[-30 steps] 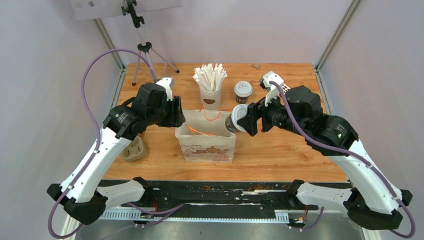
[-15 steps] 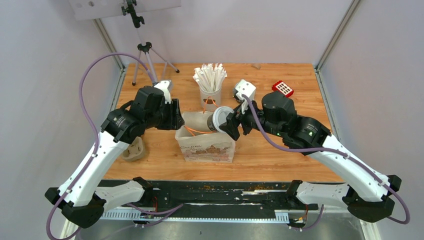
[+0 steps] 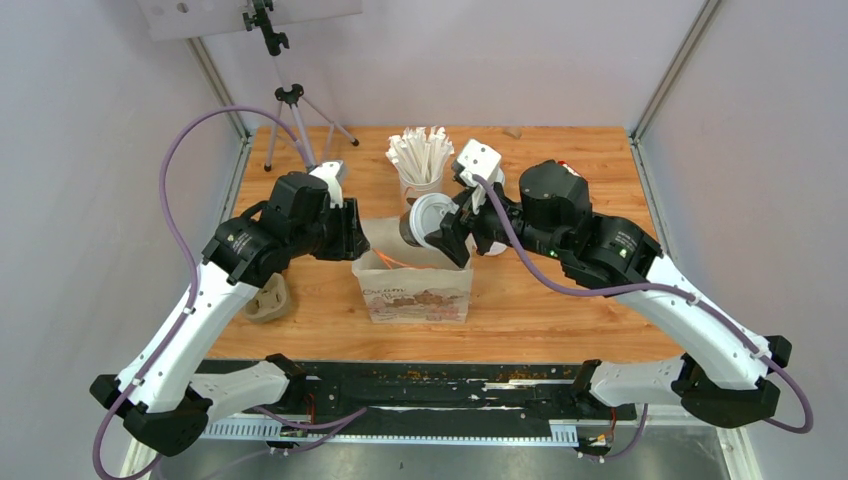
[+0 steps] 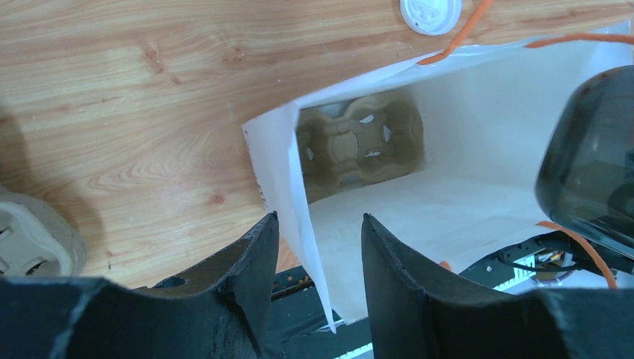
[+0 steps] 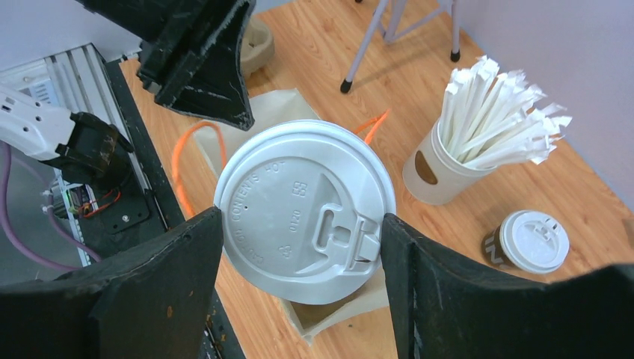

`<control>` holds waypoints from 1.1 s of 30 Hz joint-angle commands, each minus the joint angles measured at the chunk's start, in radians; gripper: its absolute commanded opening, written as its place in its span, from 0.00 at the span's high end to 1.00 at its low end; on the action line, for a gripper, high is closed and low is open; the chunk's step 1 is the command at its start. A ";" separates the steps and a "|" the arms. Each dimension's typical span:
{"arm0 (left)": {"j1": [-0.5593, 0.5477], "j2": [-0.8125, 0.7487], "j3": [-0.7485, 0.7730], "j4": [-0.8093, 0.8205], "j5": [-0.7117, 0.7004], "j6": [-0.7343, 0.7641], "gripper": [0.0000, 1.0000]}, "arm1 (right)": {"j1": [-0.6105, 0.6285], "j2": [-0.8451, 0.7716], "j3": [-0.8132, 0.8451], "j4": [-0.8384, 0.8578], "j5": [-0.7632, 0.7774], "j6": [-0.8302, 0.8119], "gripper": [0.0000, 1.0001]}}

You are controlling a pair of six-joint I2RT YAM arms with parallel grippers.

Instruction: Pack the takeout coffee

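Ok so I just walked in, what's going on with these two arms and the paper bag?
The right end effector grips a lidded coffee cup, tilted over the open paper bag but not yet inside. The left end effector straddles the bag's left wall, fingers apart with a gap beside the paper. A pulp carrier lies in the bag's bottom. The second coffee cup stands on the table next to the cup of wrapped sticks.
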 commanded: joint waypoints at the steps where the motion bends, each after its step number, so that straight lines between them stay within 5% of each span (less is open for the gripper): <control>1: 0.000 -0.006 0.003 0.037 0.005 -0.010 0.48 | 0.010 0.000 0.036 -0.006 0.005 -0.027 0.33; 21: 0.001 0.033 0.096 -0.092 -0.117 0.048 0.44 | 0.065 0.061 -0.082 -0.050 0.018 -0.145 0.31; 33: 0.004 -0.017 0.108 -0.160 0.083 0.035 0.29 | 0.158 0.009 -0.179 -0.020 0.024 -0.134 0.31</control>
